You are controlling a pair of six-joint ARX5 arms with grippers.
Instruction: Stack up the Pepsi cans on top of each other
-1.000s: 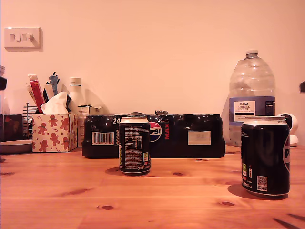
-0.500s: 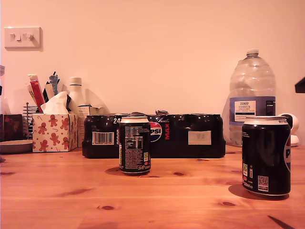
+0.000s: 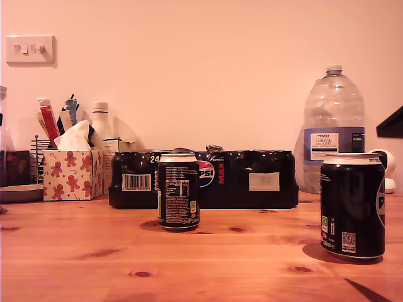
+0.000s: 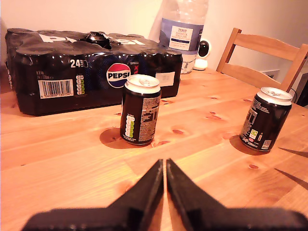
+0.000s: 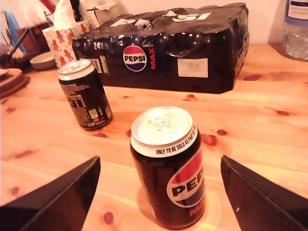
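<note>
Two black Pepsi cans stand upright and apart on the wooden table. One can (image 3: 178, 192) (image 4: 140, 116) (image 5: 85, 94) is mid-table in front of the 24-pack. The other can (image 3: 352, 204) (image 4: 265, 119) (image 5: 168, 168) is near the exterior view's right edge. My second gripper (image 5: 159, 159) is open, its dark fingers (image 5: 62, 197) wide on either side of that nearer can without touching it. My first gripper (image 4: 165, 166) is shut on nothing, its tips pointing at the mid-table can from a short way off. A dark part of an arm (image 3: 391, 123) pokes in at the exterior view's right edge.
A black shrink-wrapped Pepsi Max 24-pack (image 3: 208, 179) (image 4: 91, 67) lies behind the cans. A big water bottle (image 3: 332, 126) stands at the back on the exterior view's right. A tissue box (image 3: 70, 173) and utensil rack sit at its left. A wooden chair (image 4: 260, 57) is beside the table.
The dark arm part at the exterior view's right edge has pushed further into view above the nearer can. Both cans stay put.
</note>
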